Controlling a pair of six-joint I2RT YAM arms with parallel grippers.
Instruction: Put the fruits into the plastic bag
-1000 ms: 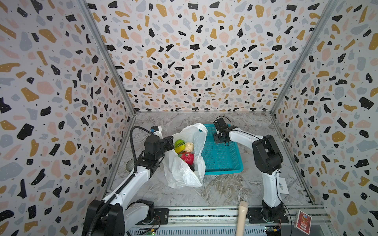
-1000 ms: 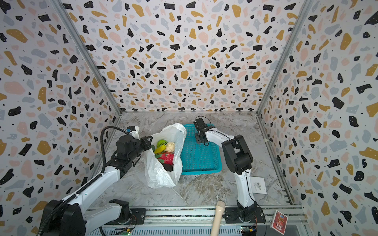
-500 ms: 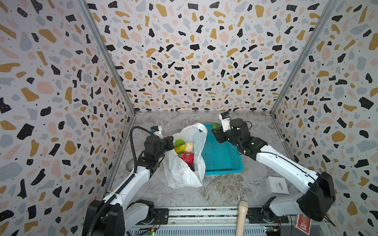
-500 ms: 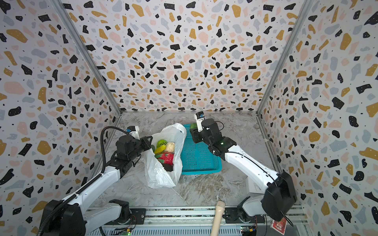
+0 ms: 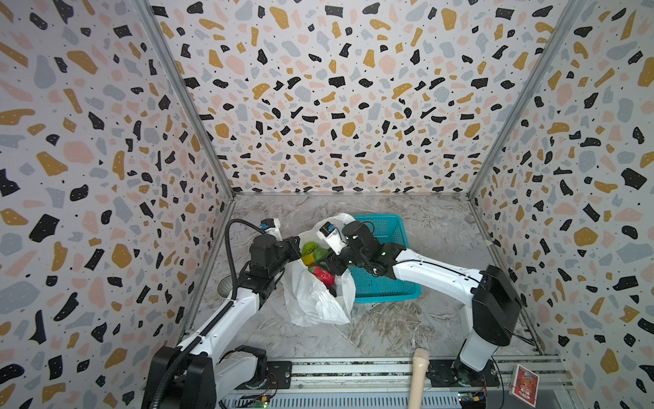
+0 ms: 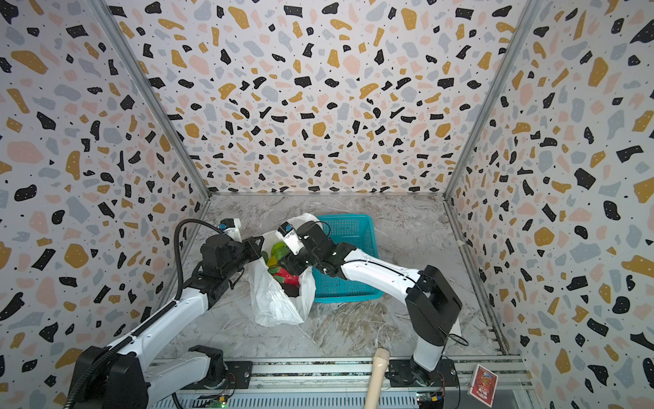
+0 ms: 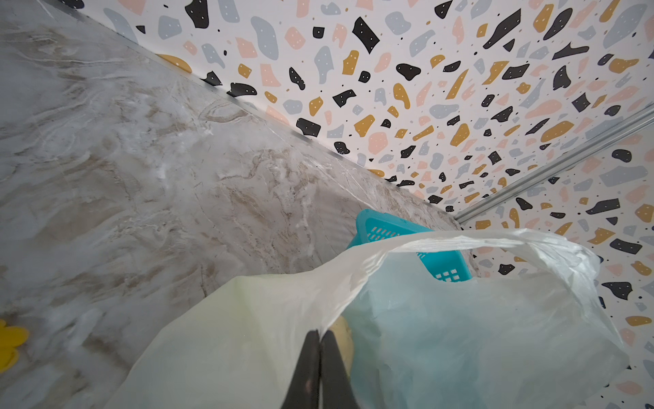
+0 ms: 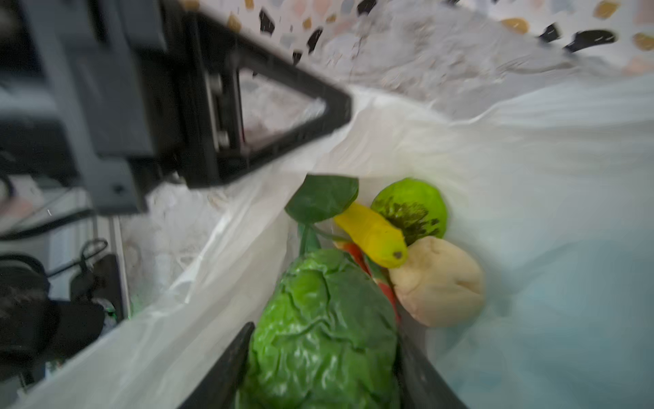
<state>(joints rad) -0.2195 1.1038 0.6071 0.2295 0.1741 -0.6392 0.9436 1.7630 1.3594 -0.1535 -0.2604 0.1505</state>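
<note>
The white plastic bag [image 5: 311,301] [image 6: 272,304] stands on the table left of the basket, mouth up. My left gripper [image 5: 295,244] [image 7: 320,333] is shut on the bag's left rim and holds it up. My right gripper [image 5: 327,260] [image 8: 323,329] is over the bag's mouth, shut on a bumpy green fruit [image 8: 318,329] [image 5: 316,253] that fills the gap between its fingers. Below it in the bag lie a light-green ball [image 8: 410,209], a yellow banana [image 8: 371,235], a beige lump [image 8: 437,283] and a red fruit [image 5: 323,274].
A teal mesh basket [image 5: 385,287] [image 6: 350,226] stands right of the bag, under my right forearm. A wooden handle [image 5: 417,375] and a red card [image 5: 525,380] lie at the front rail. A metal can [image 5: 223,287] sits by the left wall.
My right arm has swung from the basket's far corner leftward to above the bag's mouth, carrying the green fruit. The left gripper and the bag have not moved.
</note>
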